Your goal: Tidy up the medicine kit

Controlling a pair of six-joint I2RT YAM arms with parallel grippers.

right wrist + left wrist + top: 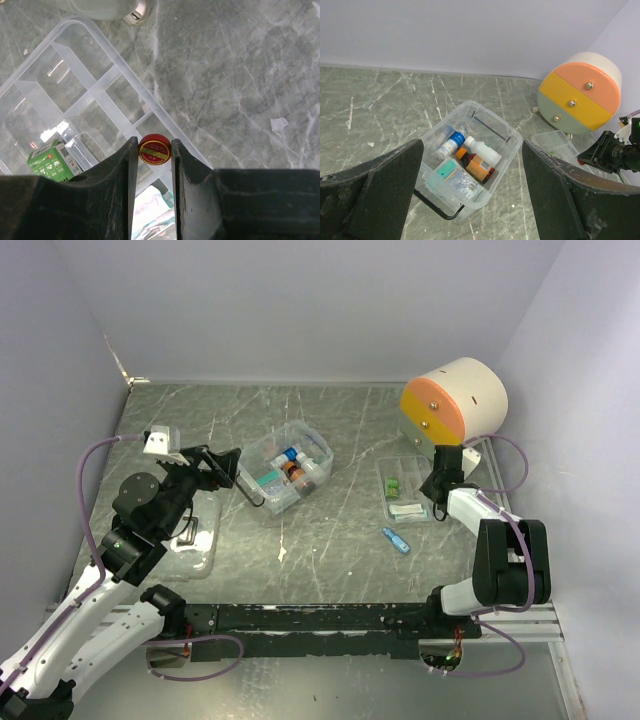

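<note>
Placement is the step in hand, as I judge it. The right jaws are closed to a narrow gap on a small round red tin (154, 149) with a yellow label, pinching it by its edges. In the right wrist view it hangs at lower centre, just inside the right-hand long rim of the clear divided plastic tray (95, 92), so it may not be squarely above any one compartment. To do this well, the arm should carry the tin a little further left in that view, over a bare cell. It should then lower the tin close to the tray floor and open only then, so the tin does not bounce off the rim or roll onto the grey marbled worktop (340, 530).

The left jaws stand wide open and hold nothing, pointing towards the clear rectangular plastic box (470, 160) of bottles at the centre of the overhead view. The tray lies right of centre, below the large cream cylinder with an orange face (455, 405). A small blue tube (396, 540) lies loose on the worktop just below the tray.

Print shows on the tin's label, on the small green carton (52, 161) in the tray and on the bottles, but none of it is legible.
</note>
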